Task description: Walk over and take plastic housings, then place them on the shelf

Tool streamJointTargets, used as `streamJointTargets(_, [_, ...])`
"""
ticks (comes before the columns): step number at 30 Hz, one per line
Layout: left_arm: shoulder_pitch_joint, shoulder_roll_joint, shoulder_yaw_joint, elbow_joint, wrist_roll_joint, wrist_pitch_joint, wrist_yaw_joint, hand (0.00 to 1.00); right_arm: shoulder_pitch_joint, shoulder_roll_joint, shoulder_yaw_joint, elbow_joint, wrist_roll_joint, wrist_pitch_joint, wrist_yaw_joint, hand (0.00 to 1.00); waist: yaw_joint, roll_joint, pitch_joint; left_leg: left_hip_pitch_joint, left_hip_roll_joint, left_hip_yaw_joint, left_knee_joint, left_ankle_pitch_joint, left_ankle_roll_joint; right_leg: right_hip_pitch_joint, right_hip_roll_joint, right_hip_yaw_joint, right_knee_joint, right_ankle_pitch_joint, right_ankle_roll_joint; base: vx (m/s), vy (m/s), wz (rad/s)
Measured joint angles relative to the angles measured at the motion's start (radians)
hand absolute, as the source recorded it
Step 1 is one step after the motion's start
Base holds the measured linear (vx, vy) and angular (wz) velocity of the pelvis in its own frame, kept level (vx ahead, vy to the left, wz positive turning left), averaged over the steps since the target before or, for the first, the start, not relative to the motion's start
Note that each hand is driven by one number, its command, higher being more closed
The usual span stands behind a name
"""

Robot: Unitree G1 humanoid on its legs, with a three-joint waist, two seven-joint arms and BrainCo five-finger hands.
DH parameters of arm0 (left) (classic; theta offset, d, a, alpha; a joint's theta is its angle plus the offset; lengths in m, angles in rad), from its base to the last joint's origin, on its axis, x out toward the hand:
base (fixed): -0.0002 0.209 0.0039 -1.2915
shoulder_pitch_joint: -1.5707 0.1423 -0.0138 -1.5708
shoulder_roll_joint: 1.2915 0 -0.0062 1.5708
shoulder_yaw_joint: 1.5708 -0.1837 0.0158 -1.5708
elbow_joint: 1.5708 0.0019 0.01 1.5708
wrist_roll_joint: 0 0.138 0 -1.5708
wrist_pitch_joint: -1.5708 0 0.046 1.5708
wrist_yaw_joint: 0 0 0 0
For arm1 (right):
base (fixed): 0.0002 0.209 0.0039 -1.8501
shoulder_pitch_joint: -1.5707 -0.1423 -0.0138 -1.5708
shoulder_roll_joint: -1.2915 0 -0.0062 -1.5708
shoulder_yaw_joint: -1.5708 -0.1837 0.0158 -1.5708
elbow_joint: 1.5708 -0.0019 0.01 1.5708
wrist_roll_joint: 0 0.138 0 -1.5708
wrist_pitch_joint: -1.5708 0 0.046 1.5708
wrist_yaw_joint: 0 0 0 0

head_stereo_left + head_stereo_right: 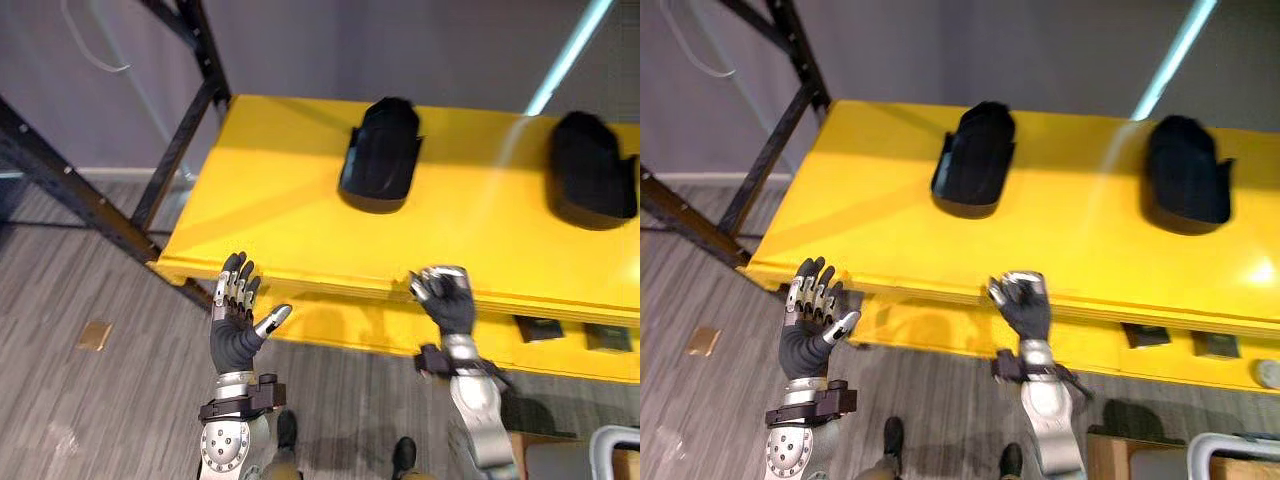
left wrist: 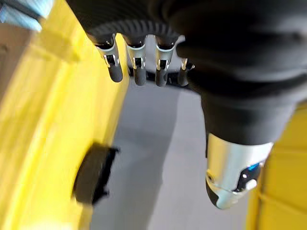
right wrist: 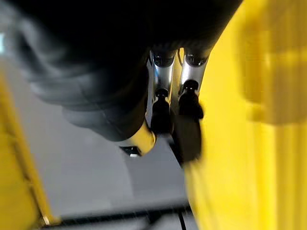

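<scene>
Two black plastic housings lie on the yellow shelf board point(image 1: 270, 200), one near the middle point(image 1: 380, 155) and one at the right point(image 1: 592, 170). My left hand point(image 1: 235, 335) is raised in front of the shelf's front edge at the left, fingers straight and spread, holding nothing. In the left wrist view its fingers point(image 2: 136, 67) point along the yellow board, past one housing point(image 2: 93, 175). My right hand point(image 1: 448, 300) hovers at the front edge below the middle housing, fingers curled in, with nothing in them.
Black steel rack posts point(image 1: 185, 135) stand at the shelf's left end. A lower yellow level holds small dark flat parts point(image 1: 540, 328). A brown scrap point(image 1: 95, 335) lies on the wood-look floor. A white-rimmed bin point(image 1: 615, 445) sits at the lower right.
</scene>
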Motion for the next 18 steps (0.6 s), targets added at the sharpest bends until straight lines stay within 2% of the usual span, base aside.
streamJointTargets(2, [-0.013,0.006,-0.002,0.008,0.032,0.001,0.009,0.0,0.078,0.029,-0.087,-0.044,-0.015,-0.002,0.01,0.0,-0.022,-0.017,-0.027,0.034,0.005,0.051,0.0,-0.012,0.002,-0.001,0.004,0.05,0.001,0.005,-0.006,0.03,0.006,-0.63])
streamJointTargets(3, [-0.018,0.005,-0.004,0.013,0.043,0.001,0.014,0.0,0.098,0.037,-0.111,-0.053,-0.027,-0.002,0.01,0.0,-0.032,-0.018,-0.034,0.042,0.007,0.066,0.001,-0.016,0.001,-0.001,0.005,0.059,0.001,0.008,-0.008,0.03,0.017,-0.58])
streamJointTargets(5, [-0.052,0.006,-0.027,0.04,0.05,0.001,0.016,0.0,0.168,0.064,-0.233,-0.069,-0.05,-0.003,0.007,0.0,-0.07,-0.015,-0.054,0.06,0.009,0.099,0.004,-0.023,-0.002,-0.008,0.008,0.095,0.0,0.014,-0.011,0.02,0.016,-0.49])
streamJointTargets(7, [-0.065,0.006,-0.032,0.043,0.065,0.001,0.016,0.0,0.193,0.077,-0.294,-0.072,-0.077,-0.002,0.004,0.0,-0.08,-0.016,-0.055,0.081,0.016,0.148,0.004,-0.03,-0.004,-0.023,0.019,0.142,0.002,0.021,-0.012,-0.01,0.011,-0.8])
streamJointTargets(10, [-0.072,0.007,-0.03,0.081,0.065,-0.001,0.017,0.0,0.175,0.091,-0.3,-0.073,-0.081,-0.003,-0.016,0.0,-0.081,-0.015,-0.061,0.187,0.046,0.367,0.023,-0.081,-0.029,-0.058,0.079,0.354,-0.009,0.063,-0.017,-0.06,0.015,-1.92])
streamJointTargets(11, [-0.072,0.007,-0.03,0.089,0.065,-0.001,0.016,0.0,0.169,0.091,-0.291,-0.071,-0.081,-0.003,-0.017,0.0,-0.081,-0.015,-0.061,0.203,0.057,0.404,0.051,-0.105,-0.034,-0.058,0.094,0.394,-0.013,0.071,-0.019,-0.03,-0.017,-1.88])
streamJointTargets(12, [-0.076,0.004,-0.032,0.107,0.065,-0.001,0.014,0.0,0.16,0.09,-0.268,-0.062,-0.079,-0.004,-0.024,0.0,-0.085,-0.015,-0.061,0.208,0.088,0.421,0.158,-0.178,-0.04,-0.06,0.124,0.468,-0.013,0.083,-0.027,0.02,-0.063,-2.04])
streamJointTargets(13, [-0.079,-0.003,-0.031,0.12,0.065,-0.001,0.012,0.0,0.143,0.073,-0.256,-0.033,-0.072,-0.01,-0.031,0.0,-0.082,0.0,-0.067,0.187,0.115,0.321,0.263,-0.265,-0.027,-0.072,0.161,0.533,-0.013,0.093,-0.031,0.01,-0.062,-2.0])
streamJointTargets(14, [-0.08,-0.012,-0.032,0.121,0.064,-0.001,0.011,0.0,0.129,0.056,-0.25,-0.012,-0.069,-0.011,-0.033,0.0,-0.08,0.012,-0.066,0.178,0.123,0.257,0.304,-0.308,-0.026,-0.078,0.181,0.567,-0.014,0.093,-0.029,-0.01,-0.001,-1.92])
streamJointTargets(15, [-0.088,-0.023,-0.032,0.128,0.063,-0.001,0.007,0.0,0.096,0.024,-0.241,0.037,-0.065,-0.013,-0.033,0.0,-0.079,0.039,-0.064,0.163,0.127,0.123,0.368,-0.376,-0.013,-0.09,0.21,0.617,-0.013,0.1,-0.022,-0.07,0.118,-1.58])
streamJointTargets(16, [-0.1,-0.026,-0.026,0.147,0.063,-0.001,-0.001,0.0,0.073,0.006,-0.237,0.078,-0.065,-0.013,-0.033,0.0,-0.075,0.056,-0.06,0.155,0.111,-0.006,0.419,-0.419,-0.007,-0.101,0.23,0.655,0.0,0.101,-0.02,-0.08,0.151,-1.43])
streamJointTargets(17, [-0.102,-0.026,-0.018,0.15,0.063,-0.001,-0.004,0.0,0.062,-0.001,-0.229,0.096,-0.061,-0.012,-0.033,0.0,-0.068,0.059,-0.061,0.152,0.094,-0.068,0.44,-0.436,0.003,-0.111,0.235,0.682,0.014,0.099,-0.018,-0.08,0.143,-1.2])
streamJointTargets(18, [-0.105,-0.029,-0.007,0.149,0.063,-0.001,-0.004,0.0,0.049,-0.009,-0.205,0.102,-0.049,-0.012,-0.033,0.0,-0.053,0.067,-0.057,0.148,0.058,-0.19,0.469,-0.475,0.02,-0.135,0.245,0.722,0.053,0.093,-0.009,-0.1,0.154,-0.84])
